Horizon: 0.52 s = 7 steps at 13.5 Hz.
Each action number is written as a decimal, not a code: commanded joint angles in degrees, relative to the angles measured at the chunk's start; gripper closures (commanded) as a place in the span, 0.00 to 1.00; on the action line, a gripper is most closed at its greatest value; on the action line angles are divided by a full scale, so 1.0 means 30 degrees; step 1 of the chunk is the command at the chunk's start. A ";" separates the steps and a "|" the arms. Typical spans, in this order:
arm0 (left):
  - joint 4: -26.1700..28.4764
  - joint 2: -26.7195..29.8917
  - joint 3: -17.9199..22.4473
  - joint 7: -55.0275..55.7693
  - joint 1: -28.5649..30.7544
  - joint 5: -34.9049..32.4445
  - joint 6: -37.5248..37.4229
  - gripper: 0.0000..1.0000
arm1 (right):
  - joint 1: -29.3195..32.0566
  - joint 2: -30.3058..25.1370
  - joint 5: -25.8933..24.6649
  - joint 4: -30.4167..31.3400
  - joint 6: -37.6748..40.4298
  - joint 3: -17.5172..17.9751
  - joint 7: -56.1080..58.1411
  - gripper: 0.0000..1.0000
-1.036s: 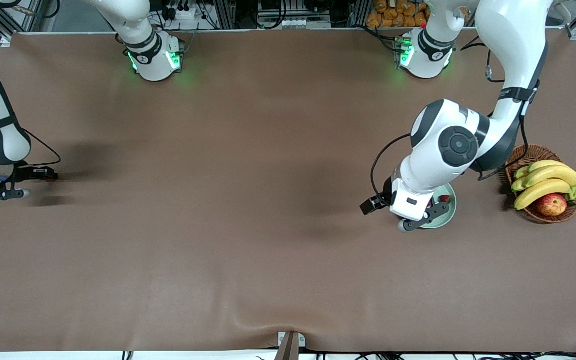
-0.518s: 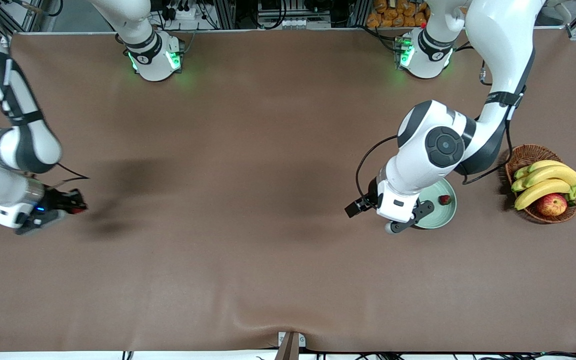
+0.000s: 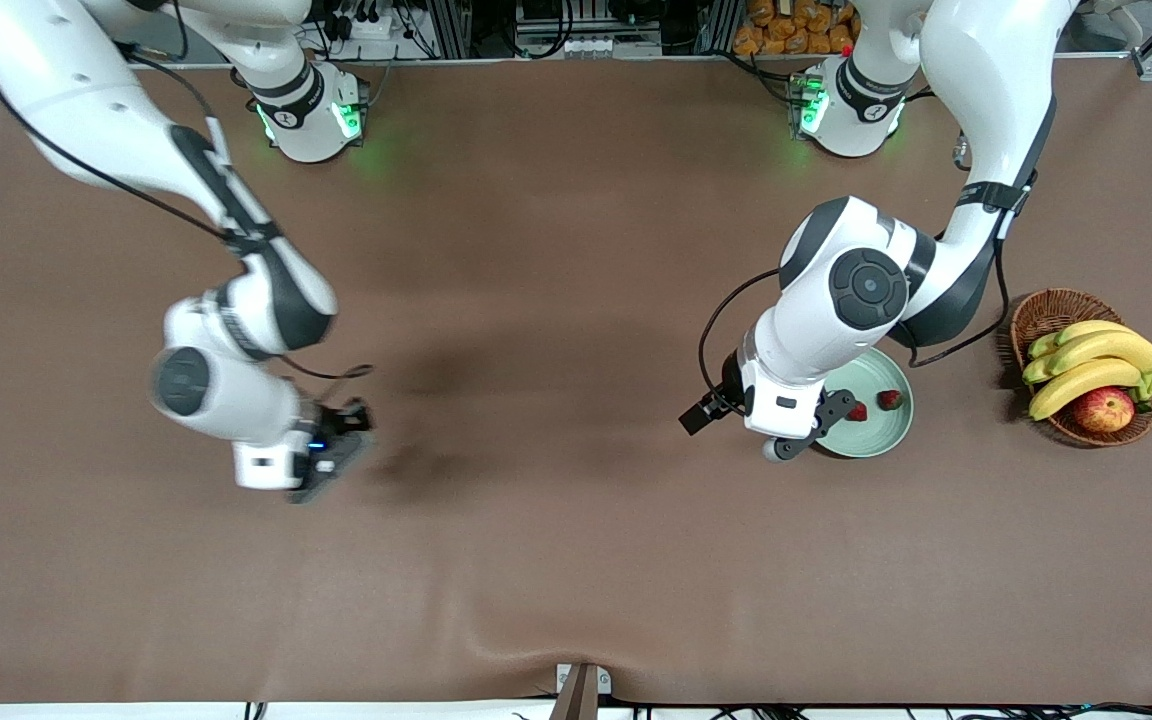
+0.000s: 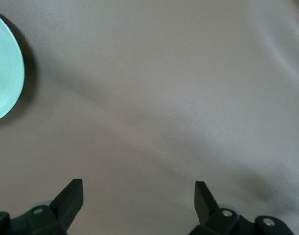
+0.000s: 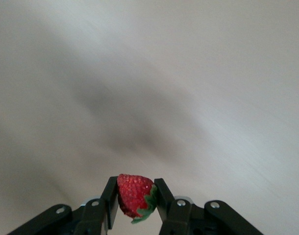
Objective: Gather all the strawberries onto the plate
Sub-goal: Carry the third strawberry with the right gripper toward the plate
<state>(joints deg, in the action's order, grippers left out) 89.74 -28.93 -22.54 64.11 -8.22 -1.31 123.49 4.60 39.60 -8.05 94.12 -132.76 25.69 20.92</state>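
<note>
The pale mint-green plate (image 3: 878, 432) lies toward the left arm's end of the table. Two strawberries (image 3: 856, 411) (image 3: 890, 399) lie in it. My left gripper (image 3: 804, 430) is open and empty, high up beside the plate, on the side toward the table's middle. In the left wrist view (image 4: 138, 196) its fingers stand wide apart over bare table, with the plate's rim (image 4: 5, 73) at the frame's edge. My right gripper (image 3: 341, 450) is up over the table toward the right arm's end. It is shut on the third strawberry (image 5: 135, 195), seen in the right wrist view (image 5: 135, 197).
A brown wicker basket (image 3: 1046, 310) with bananas (image 3: 1091, 365) and a red-yellow apple (image 3: 1103, 409) stands beside the plate, at the left arm's end of the table. The table is covered in brown cloth.
My right arm has swung from the table's end toward the middle with the strawberry in its gripper. My left gripper has drawn back off the plate, uncovering a second strawberry.
</note>
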 commanded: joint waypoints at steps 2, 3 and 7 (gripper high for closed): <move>-0.0295 -0.0142 0.0042 0.0280 -0.0100 0.0145 -0.0353 0.00 | -0.3779 0.3461 0.0076 -0.3213 -0.1908 -0.0273 -0.4615 1.00; -0.0353 -0.0345 0.0042 0.0338 -0.0159 0.0145 -0.0353 0.00 | -0.4630 0.4223 0.0047 -0.3624 -0.2874 -0.0273 -0.5877 1.00; -0.0412 -0.0727 0.0013 0.0397 -0.0509 0.0116 -0.0353 0.00 | -0.7649 0.6278 0.0076 -0.6317 -0.4056 -0.1586 -0.7617 0.97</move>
<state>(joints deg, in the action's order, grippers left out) 89.76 -30.29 -22.53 64.17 -8.67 -1.31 123.38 -15.03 54.90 -8.09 81.88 -145.68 23.11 -0.40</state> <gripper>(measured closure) 0.000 0.639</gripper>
